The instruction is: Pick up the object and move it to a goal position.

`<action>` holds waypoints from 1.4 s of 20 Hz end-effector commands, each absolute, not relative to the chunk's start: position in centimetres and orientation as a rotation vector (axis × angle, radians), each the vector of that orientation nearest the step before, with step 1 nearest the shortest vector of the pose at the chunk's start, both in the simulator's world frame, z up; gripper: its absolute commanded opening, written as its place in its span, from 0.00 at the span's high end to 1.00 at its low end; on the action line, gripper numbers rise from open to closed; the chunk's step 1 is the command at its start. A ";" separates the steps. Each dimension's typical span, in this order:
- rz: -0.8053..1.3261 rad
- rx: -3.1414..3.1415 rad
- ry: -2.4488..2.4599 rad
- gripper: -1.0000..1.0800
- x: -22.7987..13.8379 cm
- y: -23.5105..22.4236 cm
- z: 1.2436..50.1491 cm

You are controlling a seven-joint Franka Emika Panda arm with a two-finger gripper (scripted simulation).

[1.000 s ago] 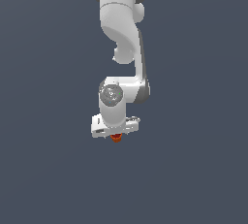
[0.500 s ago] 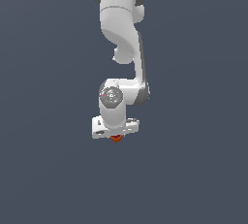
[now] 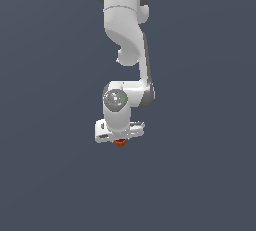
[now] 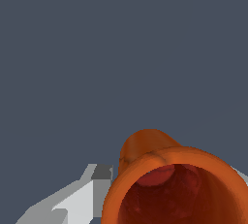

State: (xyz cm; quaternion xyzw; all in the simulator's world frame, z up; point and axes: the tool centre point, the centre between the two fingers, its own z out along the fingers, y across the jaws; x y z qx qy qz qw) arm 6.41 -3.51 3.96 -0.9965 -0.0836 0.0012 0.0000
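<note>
Object (image 3: 120,143), an orange-red cup, sits just below centre of the exterior view, between the fingers of the white gripper (image 3: 120,140), which appears clamped on it. Wrist view: hollow mouth (image 4: 174,189) fills lower right. Carry steadily, keeping grip firm, toward the unseen goal.

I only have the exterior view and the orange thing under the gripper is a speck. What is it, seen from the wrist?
Observer: An orange-red cup, hollow, open mouth toward the wrist camera.
Operator: Is anything inside it?
Observer: Nothing loose shows; only a darker red interior.
Operator: Do you see the fingers beside it?
Observer: One white finger shows beside the cup; I cannot tell whether it touches. The gripper itself sits directly above the cup in your view.
</note>
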 end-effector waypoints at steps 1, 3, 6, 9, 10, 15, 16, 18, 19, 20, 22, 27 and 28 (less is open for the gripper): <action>0.001 -3.130 -0.264 1.00 6.5 -3.1 4.6; 0.001 -3.130 -0.264 1.00 6.5 -2.6 5.3; 0.001 -3.130 -0.264 1.00 6.6 -1.5 7.0; 0.001 -3.131 -0.264 1.00 6.6 0.1 9.3; 0.001 -3.131 -0.264 1.00 6.7 0.7 10.2; 0.000 -3.131 -0.264 1.00 6.8 4.0 15.2; 0.000 -3.131 -0.264 1.00 6.9 4.7 16.2; 0.000 -3.131 -0.264 1.00 7.0 6.0 18.2; 0.000 -3.131 -0.264 1.00 7.0 6.7 19.2; 0.000 -3.131 -0.264 1.00 7.0 7.4 20.2; 0.000 -3.131 -0.264 1.00 7.1 8.7 22.2; 0.000 -3.131 -0.264 1.00 7.4 11.9 27.0; 0.000 -3.131 -0.263 1.00 7.5 12.5 27.9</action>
